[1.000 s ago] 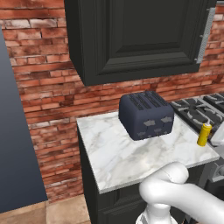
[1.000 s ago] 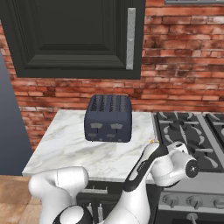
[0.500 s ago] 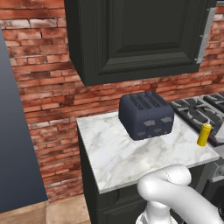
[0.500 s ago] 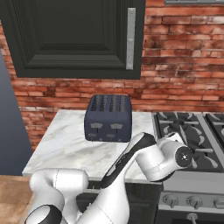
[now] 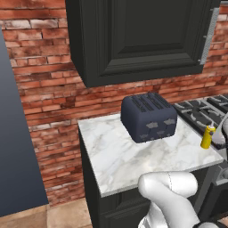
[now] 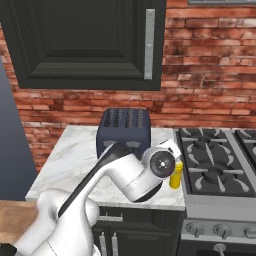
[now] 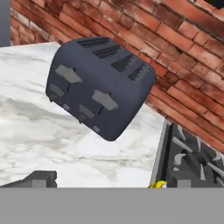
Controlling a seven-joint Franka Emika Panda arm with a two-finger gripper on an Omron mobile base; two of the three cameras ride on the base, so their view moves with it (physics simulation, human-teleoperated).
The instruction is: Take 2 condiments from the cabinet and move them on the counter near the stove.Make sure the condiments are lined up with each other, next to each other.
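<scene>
One condiment, a yellow squeeze bottle (image 6: 176, 175) (image 5: 207, 137), stands upright at the right front of the white marble counter (image 5: 116, 156), right beside the black stove (image 6: 215, 160). Nothing holds it. My gripper (image 7: 109, 181) is open and empty, low over the counter. It faces the toaster and brick wall, and the bottle's top (image 7: 158, 185) peeks in at its lower right. My wrist (image 6: 160, 162) hovers just left of the bottle. The black cabinet (image 6: 85, 40) hangs above with its door shut, its grey bar handle (image 6: 149, 44) on the right side.
A dark blue-grey toaster (image 5: 149, 116) sits at the back of the counter against the brick wall. The counter ends at a drop on its left, beside a dark blue panel (image 5: 18, 133). Stove grates (image 7: 192, 157) lie to the right.
My hand has moved in toward the yellow bottle, which stays standing by the stove. The jaws have stayed open.
</scene>
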